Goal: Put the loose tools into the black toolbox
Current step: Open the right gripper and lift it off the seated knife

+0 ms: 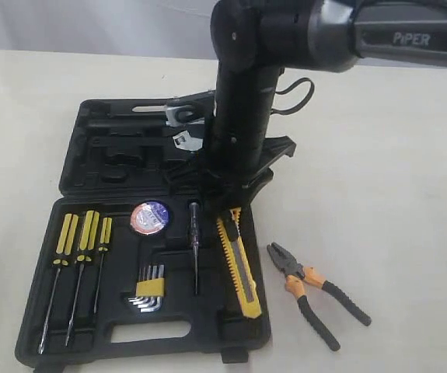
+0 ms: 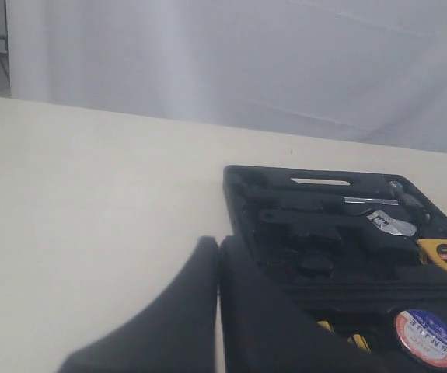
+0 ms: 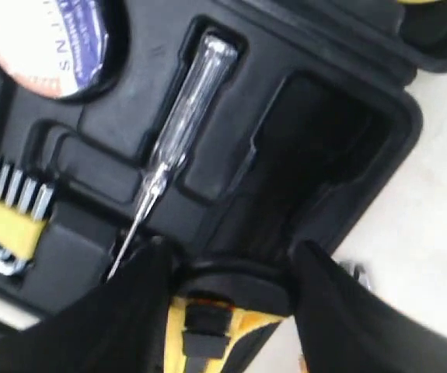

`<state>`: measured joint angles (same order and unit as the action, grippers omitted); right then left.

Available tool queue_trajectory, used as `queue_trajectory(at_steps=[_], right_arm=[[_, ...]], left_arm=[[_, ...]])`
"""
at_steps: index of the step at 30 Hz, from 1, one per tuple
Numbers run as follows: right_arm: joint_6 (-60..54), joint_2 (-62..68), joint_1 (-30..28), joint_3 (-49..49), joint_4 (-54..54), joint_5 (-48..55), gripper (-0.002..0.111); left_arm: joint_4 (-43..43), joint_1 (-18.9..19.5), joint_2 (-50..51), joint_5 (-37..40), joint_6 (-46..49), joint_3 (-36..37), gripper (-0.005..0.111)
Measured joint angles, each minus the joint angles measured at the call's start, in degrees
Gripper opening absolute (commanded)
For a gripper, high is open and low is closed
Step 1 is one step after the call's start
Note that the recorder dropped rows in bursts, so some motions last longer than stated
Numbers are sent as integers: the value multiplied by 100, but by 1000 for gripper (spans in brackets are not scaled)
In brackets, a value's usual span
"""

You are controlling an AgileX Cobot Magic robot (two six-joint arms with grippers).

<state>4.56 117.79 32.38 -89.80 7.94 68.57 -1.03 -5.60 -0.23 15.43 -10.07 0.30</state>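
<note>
Reaching down from the upper right over the open black toolbox [image 1: 207, 336], with the right gripper [image 3: 232, 252] set at the far end of the yellow knife [image 1: 240, 272]. Straddling that knife's black end cap with both fingers [image 3: 340, 311], one on each side and close against it — pinching it. As for the knife itself: held slantwise in the air above the right side of the box's front half, clear of the plastic, near end toward the front rim. Out on the table [image 1: 394, 194] just right of the box and apart from it: pliers [image 1: 314, 289] with orange-and-black handles, splayed, nose toward the knife. Already inside the front half: the roll of tape [image 1: 149, 217] with its white, red and blue label, sitting in a round recess beside a clear-handled screwdriver [image 1: 194, 249]. Left of that roll, three yellow-handled screwdrivers [image 1: 83, 233] side by side; in front of it, hex keys [image 1: 150, 289]. In the rear half, caught by the left wrist camera: the yellow-and-black tape measure [image 2: 445, 257], near a wrench [image 2: 390, 223]. Lastly the left gripper [image 2: 218, 256] — closed to a thin sliver of light, gripping nothing, held raised by the box's side with pale table beyond.
</note>
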Motion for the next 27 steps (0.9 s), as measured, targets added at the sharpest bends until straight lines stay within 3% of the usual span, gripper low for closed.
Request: queue_trajectory(at_steps=[3,4,5,8,11,22,27], right_arm=[[155,173,-9,0,-68,-230,0],[180,196,-13,0,-93,-298,6],[206,204,-58,-2,-149,-405,12],[321,204,-126,-14,-201,-551,48],[383,204,-160,-14,-238,-576,69],[438,204,-162,-14,-238,-458,70],[438,204,-162,-32,-238,-17,58]], left_arm=[[0,0,0,0,0,0,0],[0,0,0,0,0,0,0],[0,0,0,0,0,0,0],[0,0,0,0,0,0,0],[0,0,0,0,0,0,0],[0,0,0,0,0,0,0],[0,0,0,0,0,0,0]])
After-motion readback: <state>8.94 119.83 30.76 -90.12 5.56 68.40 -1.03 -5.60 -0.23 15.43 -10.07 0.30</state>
